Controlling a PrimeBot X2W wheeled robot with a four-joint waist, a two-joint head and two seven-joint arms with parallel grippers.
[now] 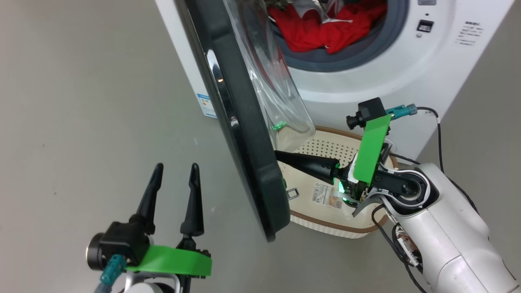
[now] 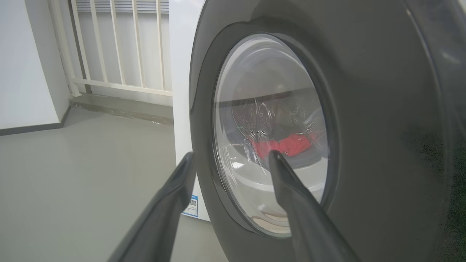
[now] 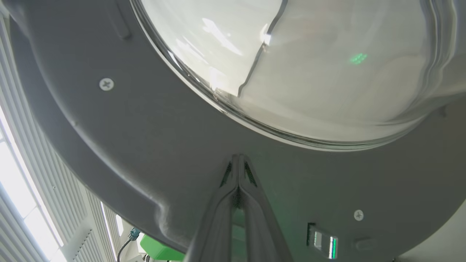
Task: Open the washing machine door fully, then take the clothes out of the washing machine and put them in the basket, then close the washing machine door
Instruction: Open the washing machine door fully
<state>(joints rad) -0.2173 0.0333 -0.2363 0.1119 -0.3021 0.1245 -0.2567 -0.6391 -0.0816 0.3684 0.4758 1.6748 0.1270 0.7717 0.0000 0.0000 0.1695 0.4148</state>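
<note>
Standing on the grey floor, the washing machine [image 1: 366, 89] took up the upper right of the head view, with its round opening uncovered. The washing machine door [image 1: 244, 142] had swung out on its hinge until it stood nearly edge-on to the head camera, the clear glass bowl bulging toward the drum. I judged it about half open, not yet fully.

The basket [image 1: 325, 228] sat on the floor just in front of the machine, partly hidden behind the door's lower edge and the right arm. Its pale solid base showed a label sticker and no red fabric. The clothes [image 1: 325, 32] lay bunched in the mouth of the drum, red with white bands.

The right gripper [image 1: 280, 155] reached across above the basket with its two fingers pressed together and nothing between them. In the right wrist view the right gripper's tips [image 3: 238, 158] sat at the door's grey inner face just below the glass, apparently touching it, as if to push. The left gripper [image 1: 176, 167] hung on the door's outer side, well apart from it, fingers spread wide and holding nothing.

By my reading, only the first step was under way. Left to do were finishing the door swing, moving every garment to the basket and closing the door.
</note>
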